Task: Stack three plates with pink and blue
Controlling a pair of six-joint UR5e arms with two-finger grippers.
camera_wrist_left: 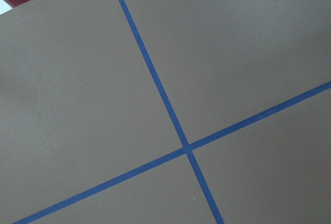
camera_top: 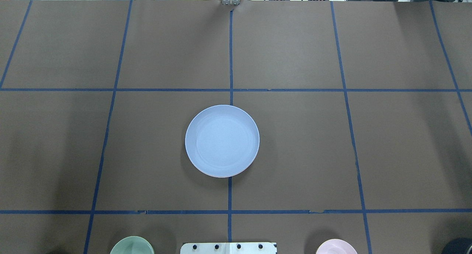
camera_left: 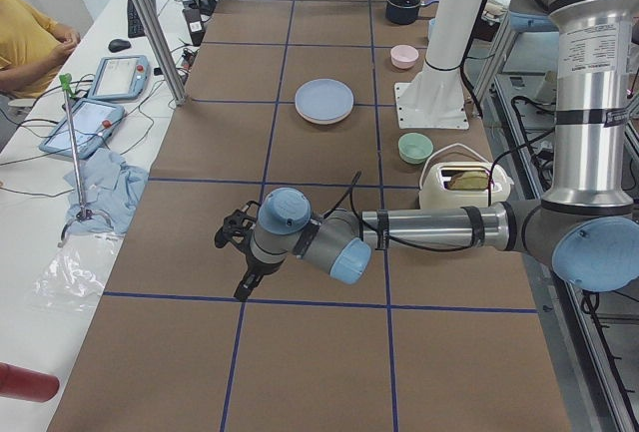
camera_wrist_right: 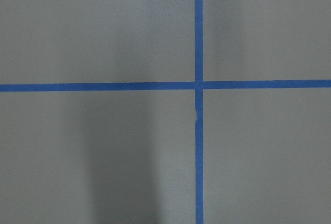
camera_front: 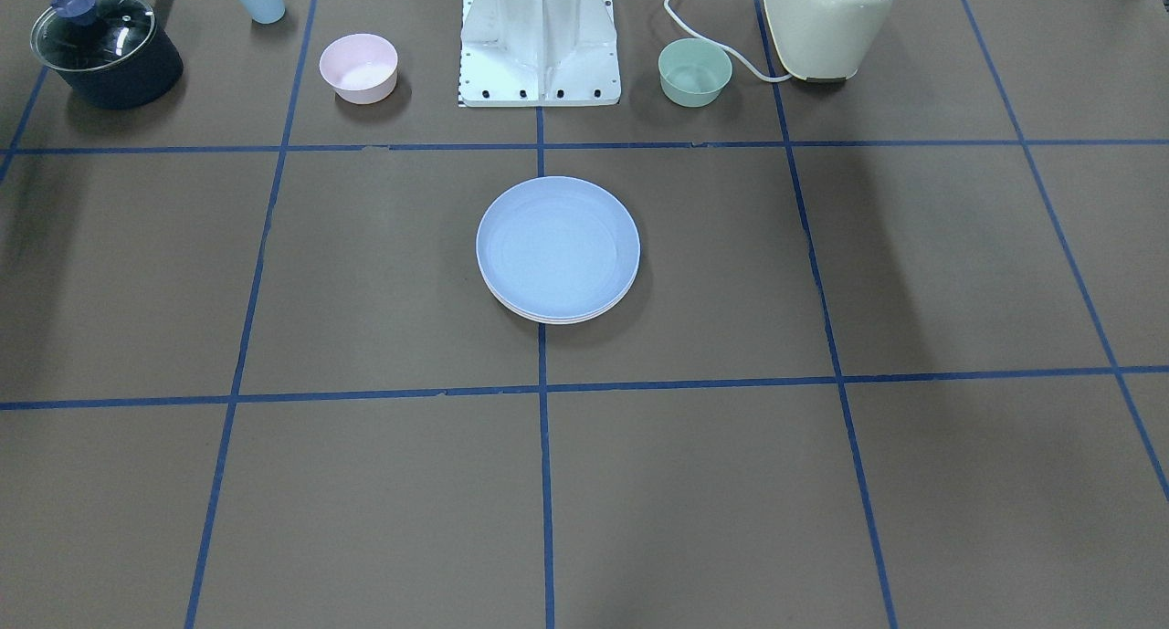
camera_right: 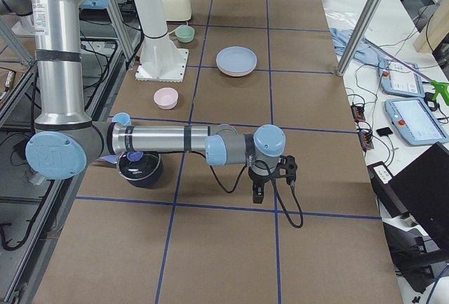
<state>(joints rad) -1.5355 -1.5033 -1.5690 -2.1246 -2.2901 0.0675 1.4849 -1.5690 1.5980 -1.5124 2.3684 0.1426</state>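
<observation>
Plates [camera_front: 558, 250] in a single pile sit at the centre of the table [camera_front: 365, 273], on one of the blue tape lines [camera_front: 544, 364]. The blue plate [camera_top: 222, 140] is uppermost, and two pale rims peek out beneath it on the side away from the robot (their colours too washed out to call pink or cream). Both arms are stretched low over opposite ends of the table, well apart from the pile. The left gripper [camera_left: 240, 257] and right gripper [camera_right: 270, 181] show only in the side views, their fingers spread.

The stacking looks done, so the hazards lie in whatever follows. The pile is slightly out of true, and a corrective nudge at the rim could slide the top plate off rather than square it. A return swing is the other risk, since the right forearm lies above the dark pot [camera_right: 140, 167] and the left one passes near the toaster [camera_left: 464, 185]. A low sweep could clip either.
</observation>
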